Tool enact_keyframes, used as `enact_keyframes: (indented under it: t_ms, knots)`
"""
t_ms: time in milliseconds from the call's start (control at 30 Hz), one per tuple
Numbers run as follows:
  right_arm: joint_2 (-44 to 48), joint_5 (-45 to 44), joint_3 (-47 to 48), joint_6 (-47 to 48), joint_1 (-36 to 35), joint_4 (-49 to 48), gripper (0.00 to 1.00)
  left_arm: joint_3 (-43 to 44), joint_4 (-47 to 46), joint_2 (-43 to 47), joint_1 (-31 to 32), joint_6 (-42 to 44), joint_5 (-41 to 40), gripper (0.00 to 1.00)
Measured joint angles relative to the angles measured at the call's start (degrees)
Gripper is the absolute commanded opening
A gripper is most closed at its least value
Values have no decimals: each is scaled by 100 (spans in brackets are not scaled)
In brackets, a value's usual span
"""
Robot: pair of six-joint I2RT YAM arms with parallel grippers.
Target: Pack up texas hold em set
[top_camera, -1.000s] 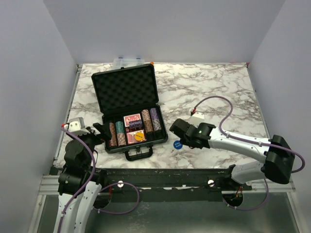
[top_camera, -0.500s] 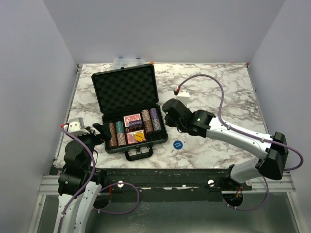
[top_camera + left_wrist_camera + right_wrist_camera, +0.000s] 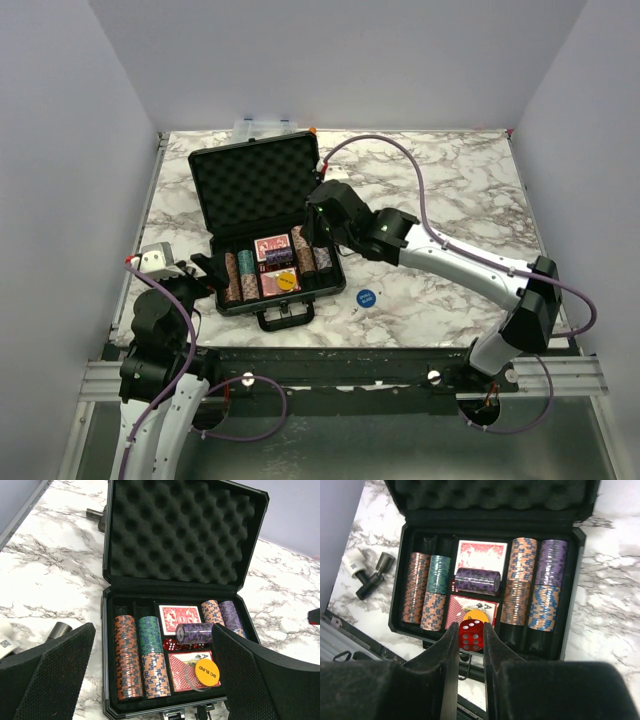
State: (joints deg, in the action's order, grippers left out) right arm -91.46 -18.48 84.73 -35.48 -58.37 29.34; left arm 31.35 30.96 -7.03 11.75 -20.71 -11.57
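From above, the black case lies open on the marble table. Its bumpy foam lid is tipped back and its handle points toward the arms. The right gripper hangs over the right side of the tray, above the chips. The left gripper sits just beside the left wall of the case. A blue button lies on the table near the front right corner of the case, apart from both grippers. In the left wrist view, the two black fingers are spread wide with nothing between them, and the case lies ahead of them. Inside are chip stacks in orange, green and purple, two red card decks, a yellow disc and tiny red dice. In the right wrist view, the fingers pinch a red die with white dots at their tips. It hangs above the front middle of the tray, over the yellow disc.
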Motion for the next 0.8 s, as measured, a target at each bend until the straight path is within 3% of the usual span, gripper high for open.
enact_keyframes:
  t_ms: [367,800]
  knots:
    - [-697,831,249,105,0,-9,0,0,0,0,0,2,0,99]
    - [-868,1204,-17,-105,-2,-118,1,0,-2,-31,0,0,2,99]
